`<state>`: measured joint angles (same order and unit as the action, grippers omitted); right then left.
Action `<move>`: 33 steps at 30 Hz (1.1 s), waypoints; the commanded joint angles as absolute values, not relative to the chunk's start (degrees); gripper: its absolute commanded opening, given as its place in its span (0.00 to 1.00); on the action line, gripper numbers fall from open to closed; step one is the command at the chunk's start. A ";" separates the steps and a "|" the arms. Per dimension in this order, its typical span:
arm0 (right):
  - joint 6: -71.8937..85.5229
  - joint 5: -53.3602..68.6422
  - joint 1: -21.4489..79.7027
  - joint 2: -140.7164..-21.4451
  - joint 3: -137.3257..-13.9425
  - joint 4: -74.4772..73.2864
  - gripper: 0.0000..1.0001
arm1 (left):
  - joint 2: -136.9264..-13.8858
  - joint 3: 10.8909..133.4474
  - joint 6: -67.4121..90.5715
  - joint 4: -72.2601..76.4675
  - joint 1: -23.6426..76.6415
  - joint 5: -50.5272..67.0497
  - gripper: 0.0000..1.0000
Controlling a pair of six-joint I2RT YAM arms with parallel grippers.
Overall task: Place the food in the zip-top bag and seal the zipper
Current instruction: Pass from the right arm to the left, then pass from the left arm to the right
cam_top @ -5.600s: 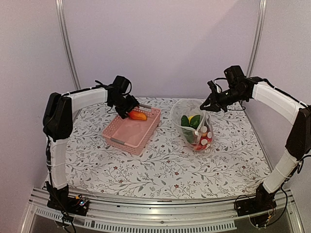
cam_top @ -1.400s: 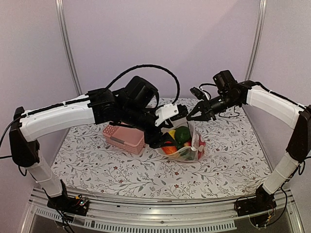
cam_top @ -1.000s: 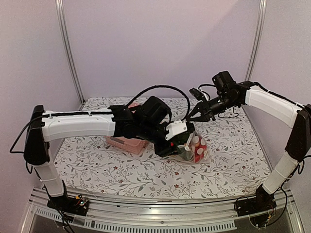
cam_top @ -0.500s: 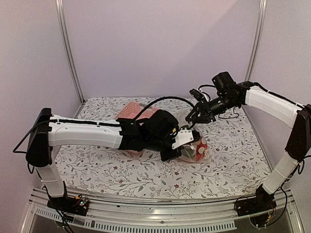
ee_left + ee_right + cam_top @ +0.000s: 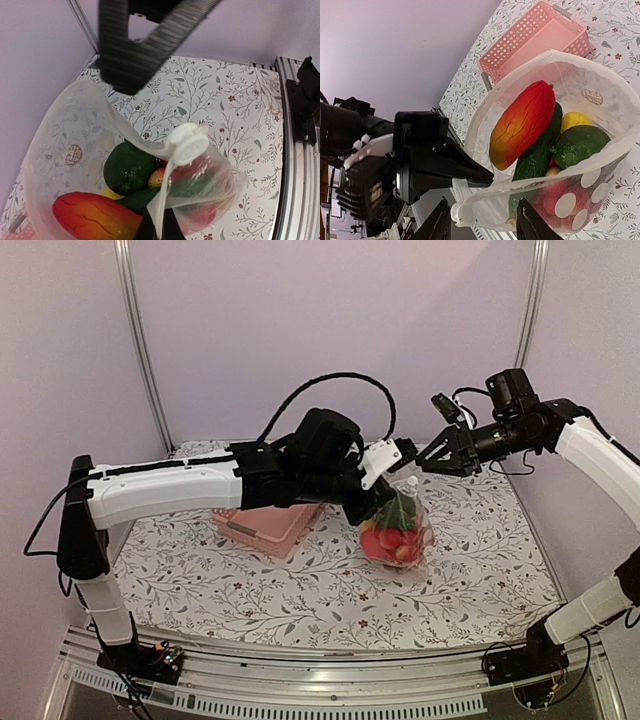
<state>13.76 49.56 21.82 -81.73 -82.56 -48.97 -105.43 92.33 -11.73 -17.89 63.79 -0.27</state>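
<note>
The zip-top bag (image 5: 67, 127) is clear crinkly plastic; the food (image 5: 127, 167) glossy, the basket (image 5: 262, 523) matt plastic.

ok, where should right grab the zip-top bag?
The zipper strip at its mouth, from the right, across from where the left gripper pinches it. The zip-top bag hangs with the food low, so that thin top edge stands free, facing the open right gripper.

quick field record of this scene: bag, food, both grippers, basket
bag: clear plastic zip-top bag, mouth open, not sealed
food: toy fruits and vegetables, inside the bag
left gripper: shut on the bag's rim
right gripper: open, at the bag's mouth
basket: pink slotted plastic basket on the floral table, no food seen in it
</note>
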 commanded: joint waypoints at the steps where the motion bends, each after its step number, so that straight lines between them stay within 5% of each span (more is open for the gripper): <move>1: 8.95 46.94 22.39 -75.63 -78.15 -48.82 0.43 | -108.24 96.84 -6.36 -14.49 61.38 4.90 0.00; 19: 8.16 37.86 29.39 -75.49 -75.32 -42.56 0.37 | -109.46 95.45 -2.89 -11.34 60.06 9.21 0.00; 27: 9.37 34.02 29.70 -73.87 -73.51 -41.64 0.04 | -109.94 96.82 -1.83 -11.59 59.65 8.82 0.01; 30: 8.61 33.65 29.72 -73.59 -73.61 -42.62 0.00 | -109.45 97.98 -1.85 -13.01 59.34 7.03 0.16; 33: 8.13 33.06 29.71 -73.09 -73.40 -43.25 0.00 | -107.45 99.06 -1.94 -15.26 58.92 5.16 0.48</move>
